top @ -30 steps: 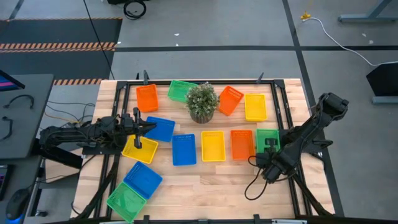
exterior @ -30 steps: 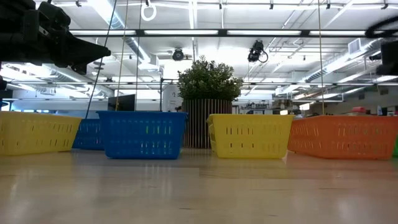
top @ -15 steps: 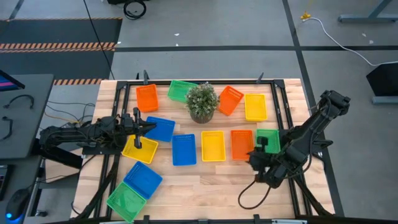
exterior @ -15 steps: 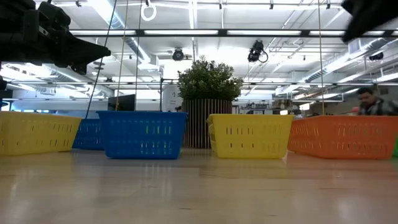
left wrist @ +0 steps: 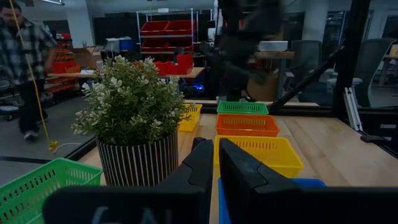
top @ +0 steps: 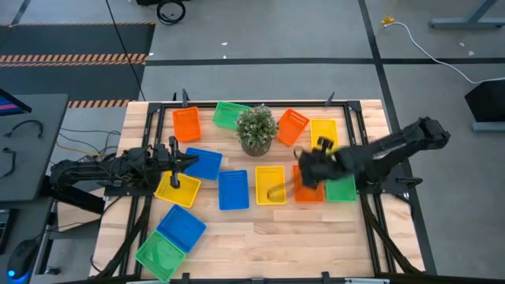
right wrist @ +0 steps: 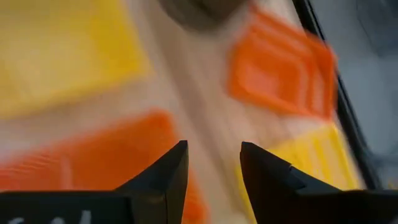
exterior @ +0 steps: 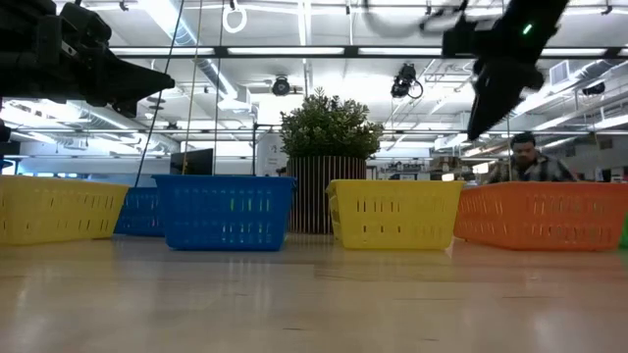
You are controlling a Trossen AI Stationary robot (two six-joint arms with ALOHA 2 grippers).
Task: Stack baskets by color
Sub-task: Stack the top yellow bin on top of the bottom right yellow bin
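Overhead, right end effector [top: 304, 170] parted above orange basket [top: 307, 189], left end effector [top: 175, 158] pinched, empty.

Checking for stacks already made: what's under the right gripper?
The right gripper, open, hangs over the orange basket. The arm hides part of it and of the green basket.

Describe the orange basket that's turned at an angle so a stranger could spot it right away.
Find the potted plant at the back middle of the table. The basket right beside it, toward the right arm's side, is the tilted orange basket. Its orange neighbours sit square to the table; this one is rotated, next to a yellow basket.
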